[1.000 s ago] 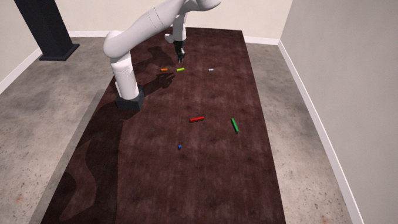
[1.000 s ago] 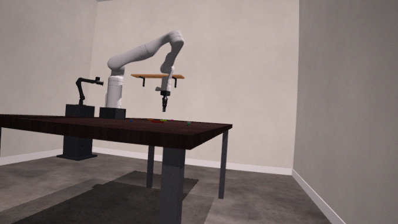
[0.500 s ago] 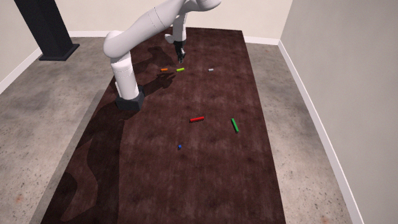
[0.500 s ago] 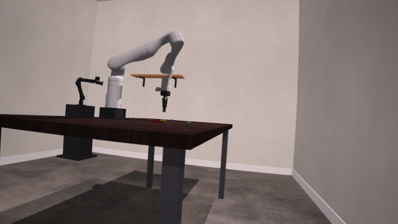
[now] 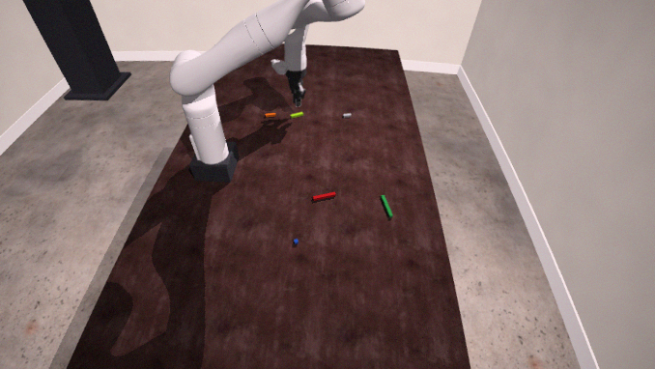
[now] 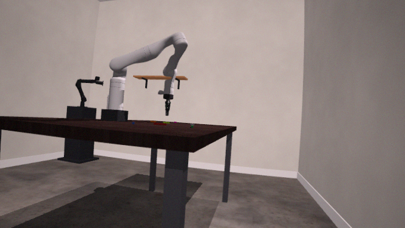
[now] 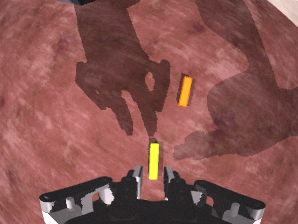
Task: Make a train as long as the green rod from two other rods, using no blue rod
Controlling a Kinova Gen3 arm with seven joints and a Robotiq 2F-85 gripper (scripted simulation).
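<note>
My gripper [image 5: 298, 102] [image 6: 167, 113] [image 7: 153, 174] hangs above the table, right over the lime rod [image 5: 297, 115] [image 7: 153, 160]. Its fingers are narrowed but still apart, with nothing between them. In the wrist view the lime rod shows lengthwise in the gap between the fingertips, lying on the table below. The orange rod [image 5: 270, 115] [image 7: 185, 91] lies a short way to its left, apart from it. The grey rod [image 5: 347, 115] lies further right. The green rod [image 5: 386, 207] [image 6: 192, 126] and the red rod [image 5: 324, 196] [image 6: 160, 123] lie nearer the middle of the table.
A small blue rod [image 5: 296, 241] lies alone toward the front. The arm's base [image 5: 213, 166] stands at the table's left edge, near the orange rod. The dark wooden table [image 5: 338, 299] is long. A wall shelf [image 6: 149, 77] hangs behind the arm.
</note>
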